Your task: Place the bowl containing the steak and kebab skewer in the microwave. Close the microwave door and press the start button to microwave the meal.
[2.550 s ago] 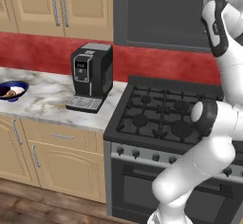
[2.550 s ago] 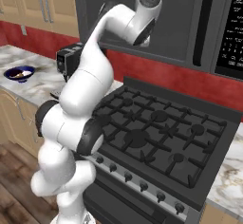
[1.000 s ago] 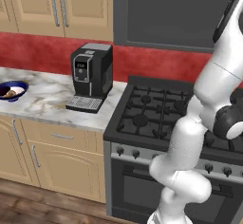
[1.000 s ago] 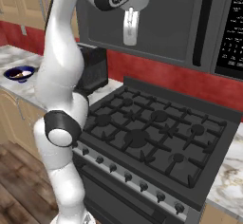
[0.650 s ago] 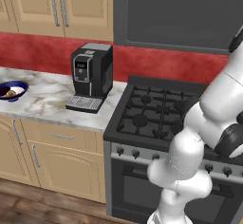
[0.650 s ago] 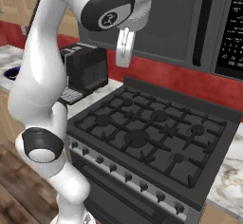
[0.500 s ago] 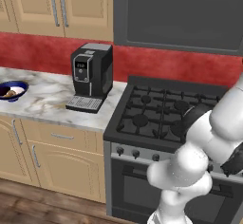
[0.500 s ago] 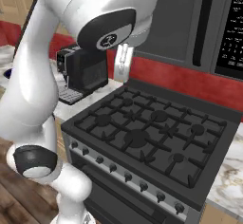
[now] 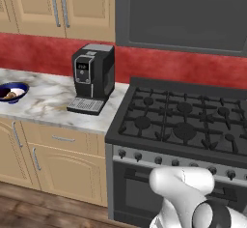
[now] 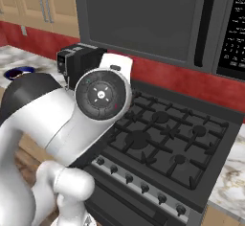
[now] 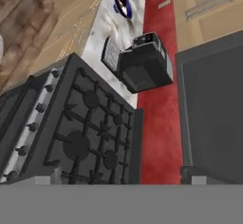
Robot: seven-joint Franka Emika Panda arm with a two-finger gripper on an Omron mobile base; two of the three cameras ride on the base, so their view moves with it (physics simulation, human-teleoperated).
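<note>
The microwave (image 9: 183, 14) hangs above the stove, and its door (image 10: 143, 19) lies flush and shut, with the black vertical strip at its right edge. In the hand view, rolled on its side, the microwave (image 11: 213, 118) is at the right. My gripper (image 11: 121, 182) is open with nothing between its fingers, whose tips stand far apart at the bottom of that view, above the stove's front edge. My arm (image 10: 95, 105) is folded low in front of the stove. The bowl with the steak and kebab skewer is in view.
A black gas stove (image 9: 183, 121) sits below the microwave. A black coffee machine (image 9: 94, 75) stands on the marble counter (image 9: 43, 106) to its left. A blue-rimmed bowl (image 9: 12, 92) rests further left. Wooden cabinets (image 9: 67, 5) hang above the counter.
The arm has swung down from in front of the microwave to low in front of the stove, close to the right base camera. The gripper stayed open.
</note>
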